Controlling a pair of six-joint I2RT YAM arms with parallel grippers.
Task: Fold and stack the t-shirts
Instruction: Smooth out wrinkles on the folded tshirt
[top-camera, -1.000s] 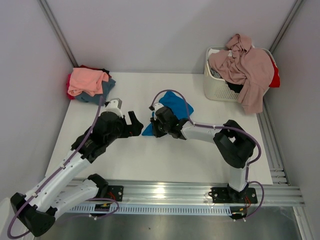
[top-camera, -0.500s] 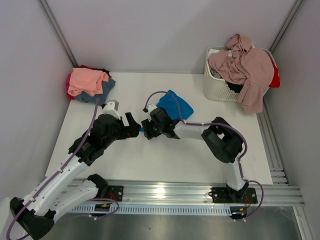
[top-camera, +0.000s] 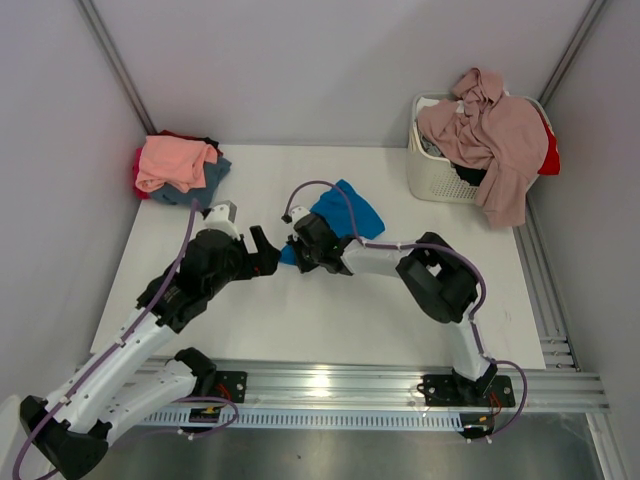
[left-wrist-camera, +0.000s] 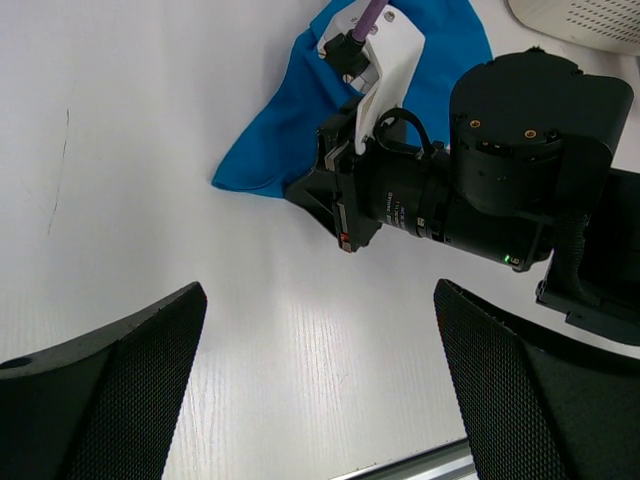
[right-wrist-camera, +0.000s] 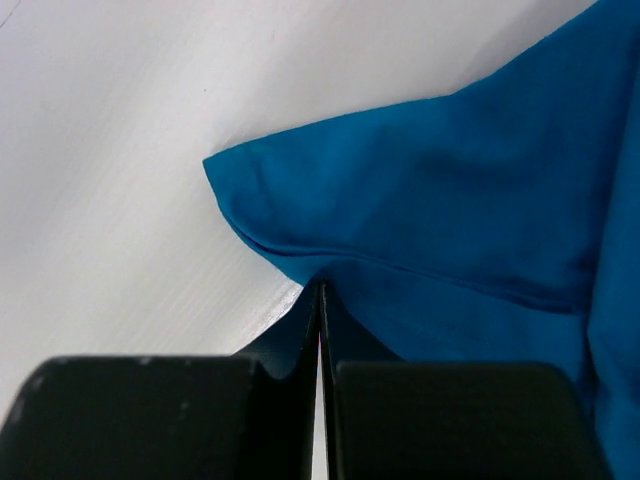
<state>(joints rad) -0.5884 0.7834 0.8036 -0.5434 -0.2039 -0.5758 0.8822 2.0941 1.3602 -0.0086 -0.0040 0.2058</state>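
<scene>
Progress is partial: we see some t-shirts (top-camera: 178, 162) stacked at the far left corner of the surface (top-camera: 300, 320) and more waiting in the basket (top-camera: 432, 172) at the far right corner. The bright blue t-shirt (top-camera: 366, 216) lies crumpled near the middle. Right pincer (right-wrist-camera: 320, 300) is closed at its hem; left pincer (left-wrist-camera: 315, 300) stands wide open beside.

Bright blue t-shirt (top-camera: 345, 212) lies rumpled left of the basket (top-camera: 430, 178), one corner at my right claw (right-wrist-camera: 320, 288), which is closed. Mauve-pink t-shirt (top-camera: 495, 135) drapes over the basket; salmon pink t-shirt (top-camera: 175, 160) lies folded on the stack far left of it.
</scene>
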